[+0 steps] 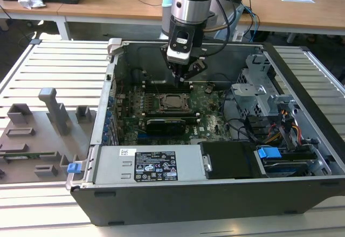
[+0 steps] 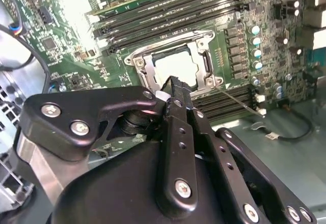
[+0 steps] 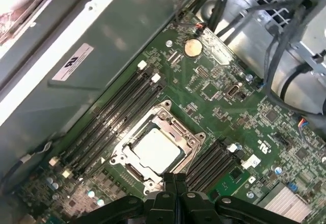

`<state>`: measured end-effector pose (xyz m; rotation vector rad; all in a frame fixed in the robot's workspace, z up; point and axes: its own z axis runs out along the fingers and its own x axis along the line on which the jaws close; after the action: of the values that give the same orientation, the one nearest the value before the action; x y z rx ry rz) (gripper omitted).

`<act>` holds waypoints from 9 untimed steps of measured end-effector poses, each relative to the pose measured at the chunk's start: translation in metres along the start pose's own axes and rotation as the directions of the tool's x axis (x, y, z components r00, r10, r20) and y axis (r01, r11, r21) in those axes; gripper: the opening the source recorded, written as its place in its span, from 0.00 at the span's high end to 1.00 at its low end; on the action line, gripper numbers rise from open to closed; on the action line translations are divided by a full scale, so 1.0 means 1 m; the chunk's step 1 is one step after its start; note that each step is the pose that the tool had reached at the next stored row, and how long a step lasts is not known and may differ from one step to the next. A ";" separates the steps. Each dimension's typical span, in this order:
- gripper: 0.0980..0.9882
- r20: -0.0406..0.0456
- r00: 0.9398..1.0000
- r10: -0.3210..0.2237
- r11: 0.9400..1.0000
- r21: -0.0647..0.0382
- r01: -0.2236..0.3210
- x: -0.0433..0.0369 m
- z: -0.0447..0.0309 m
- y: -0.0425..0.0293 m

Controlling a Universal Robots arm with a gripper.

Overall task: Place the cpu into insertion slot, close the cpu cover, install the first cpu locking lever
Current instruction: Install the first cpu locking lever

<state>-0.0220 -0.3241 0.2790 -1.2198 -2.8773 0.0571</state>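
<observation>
With the fingertips this close to the socket, the step in hand looked like the first locking lever, and doing it well would have meant catching the thin wire arm with the tip alone. The push would then need to be slow and along the arm's own swing, so that no force fell on the chip or the board.

The gripper point(image 2: 175, 87) had its fingers point(image 3: 175, 180) pressed together with no gap between them and nothing held. In both wrist views the tips hung just over one edge of the cpu cover point(image 2: 144, 70). Whether they touched it I could not tell.

The cpu point(image 3: 155, 150) lay flat inside the insertion slot point(image 3: 163, 107), its pale metal top showing through the cover's window. The cover seemed to be down around the chip, though I could not tell whether it sat fully flat. From one corner of the slot a thin lever point(image 2: 237, 98) ran outward across the board and looked unlatched.

Rows of long black memory slots point(image 3: 109, 117) flanked the socket on two sides. In the exterior view the arm stood at upper centre of the frame, reaching down into the open computer case point(image 1: 188, 199), with the socket just below the gripper near the middle of the green motherboard point(image 1: 213, 116).
</observation>
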 end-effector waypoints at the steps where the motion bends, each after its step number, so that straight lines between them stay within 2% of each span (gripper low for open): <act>1: 0.99 0.001 1.000 -0.014 1.000 0.000 0.014 0.0000 0.0000 0.0000; 4: 0.99 0.003 0.996 -0.085 0.996 0.000 0.085 0.0000 0.0000 0.0000; 6: 0.99 0.004 0.994 -0.111 0.994 0.000 0.111 0.0000 0.0000 0.0000; 9: 0.99 0.007 0.985 -0.170 0.985 0.001 0.170 0.0000 0.0000 0.0000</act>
<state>-0.0220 -0.3241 0.2790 -0.9704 -2.9740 0.0590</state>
